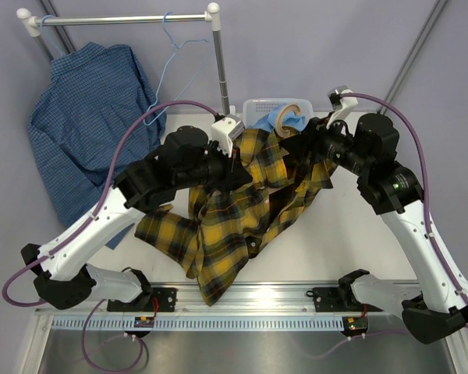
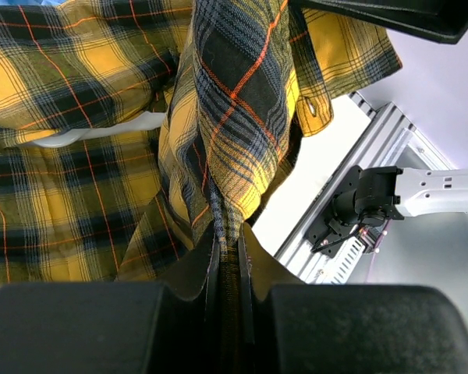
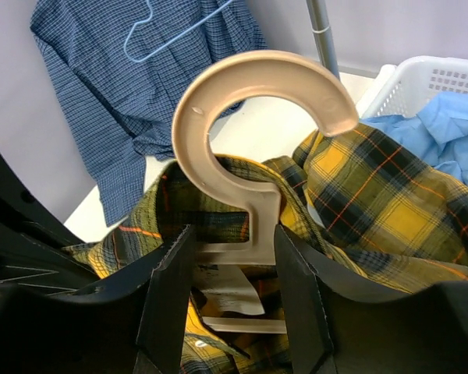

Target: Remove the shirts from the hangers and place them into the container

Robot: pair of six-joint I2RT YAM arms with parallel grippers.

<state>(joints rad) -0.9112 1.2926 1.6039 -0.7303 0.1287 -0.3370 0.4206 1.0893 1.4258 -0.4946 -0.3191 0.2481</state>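
Observation:
The yellow-and-black plaid shirt (image 1: 226, 218) hangs bunched between both arms over the table. My left gripper (image 1: 238, 164) is shut on a fold of it (image 2: 228, 234). A tan hanger (image 3: 257, 78) sits inside the shirt's collar, hook up, and my right gripper (image 3: 232, 241) is part open at its neck, close to the container (image 1: 261, 105). That white basket (image 3: 444, 78) holds a light blue shirt (image 3: 444, 125). A dark blue checked shirt (image 1: 86, 125) hangs from the rack at the left. An empty light-blue wire hanger (image 1: 171, 54) dangles from the rail.
The rack's top rail (image 1: 125, 19) and its upright post (image 1: 221, 70) stand at the back, just left of the basket. A metal mounting rail (image 1: 249, 296) runs along the near table edge with both arm bases on it.

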